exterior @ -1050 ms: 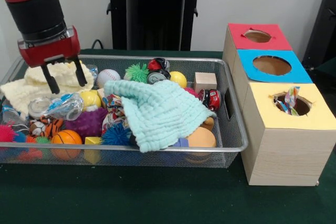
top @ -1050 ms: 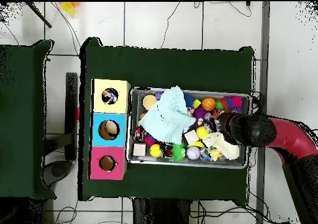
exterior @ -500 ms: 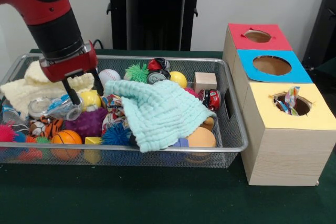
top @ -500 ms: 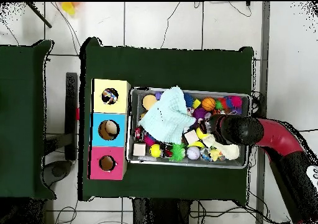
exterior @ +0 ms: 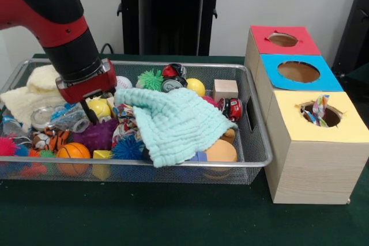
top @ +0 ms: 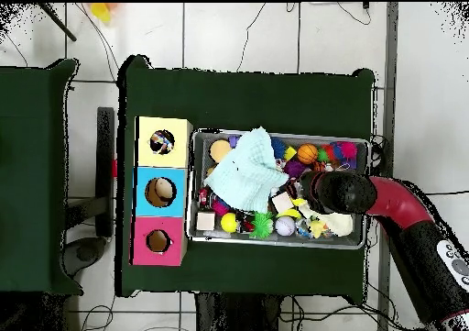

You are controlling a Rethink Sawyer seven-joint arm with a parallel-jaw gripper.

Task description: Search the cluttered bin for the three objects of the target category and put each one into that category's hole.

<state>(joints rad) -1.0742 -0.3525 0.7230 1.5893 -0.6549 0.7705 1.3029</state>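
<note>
My gripper point(exterior: 99, 111) hangs low in the wire bin point(exterior: 173, 166), over its left-middle part. It is open, and its fingers straddle a yellow ball point(exterior: 101, 108); one fingertip point(exterior: 86, 114) shows beside a clear plastic piece point(exterior: 69, 120). A mint cloth point(exterior: 173, 122) covers much of the bin's middle. Around it lie a basketball point(exterior: 73, 151), a baseball point(exterior: 122, 81), a purple spiky ball point(exterior: 95, 135) and a wooden cube point(exterior: 225, 89). From above, the gripper point(top: 308, 191) sits right of the mint cloth point(top: 242, 176).
Three boxes with holes stand right of the bin: red point(exterior: 282, 40), blue point(exterior: 298, 72) and yellow point(exterior: 323, 116), the yellow one with a colourful item poking from its hole. A cream cloth point(exterior: 26, 96) fills the bin's far left corner.
The gripper has moved right from over the cream cloth and come down into the bin, with its fingers now around the yellow ball. The objects in the bin lie as before.
</note>
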